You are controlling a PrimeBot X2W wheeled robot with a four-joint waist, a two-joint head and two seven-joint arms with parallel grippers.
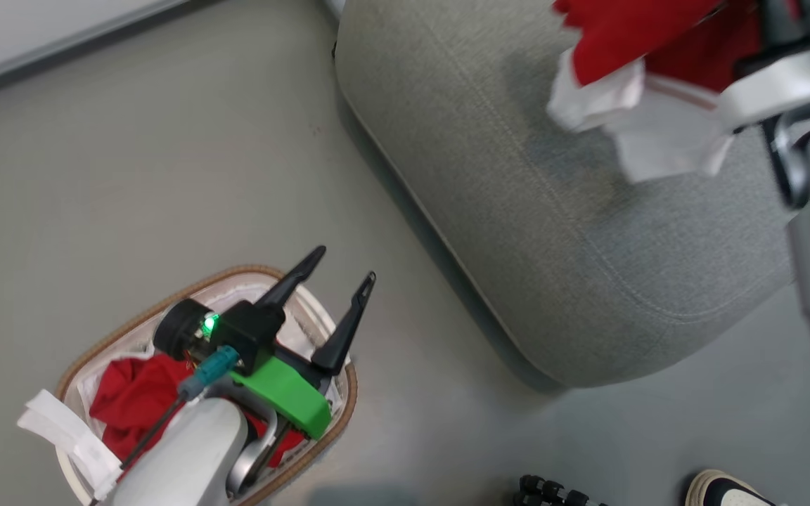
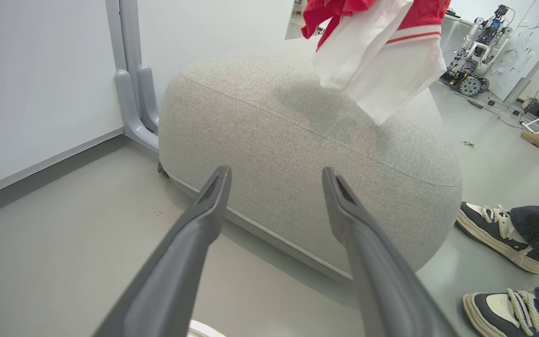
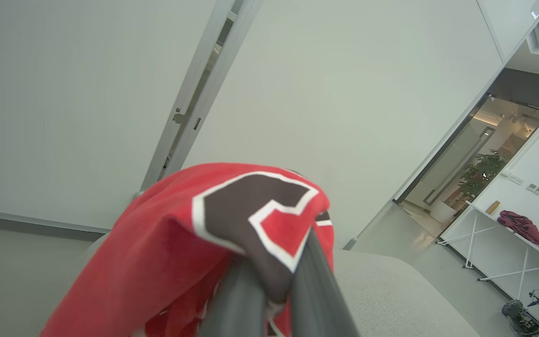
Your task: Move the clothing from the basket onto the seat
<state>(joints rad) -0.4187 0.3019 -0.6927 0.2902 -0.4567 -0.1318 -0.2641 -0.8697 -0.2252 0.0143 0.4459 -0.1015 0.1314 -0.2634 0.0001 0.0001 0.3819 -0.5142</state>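
The red jersey (image 1: 640, 63) with white trim hangs above the grey seat (image 1: 531, 204), held up at the top right. My right gripper (image 3: 276, 285) is shut on the jersey (image 3: 232, 224), its black white-edged numeral draped over the fingers. The jersey (image 2: 382, 51) also dangles over the seat (image 2: 297, 154) in the left wrist view. My left gripper (image 1: 345, 270) is open and holds nothing, hovering over the basket (image 1: 338, 429) on the floor. The plain red shirt (image 1: 134, 397) lies in the basket on the white liner (image 1: 60, 429). The open fingers (image 2: 194, 234) point at the seat's side.
A person's shoes (image 2: 498, 234) stand on the floor right of the seat; one shoe (image 1: 721, 488) shows at the bottom edge. A grey post (image 2: 131, 79) and white wall stand behind the seat. Another robot (image 2: 477, 51) and cables lie far right.
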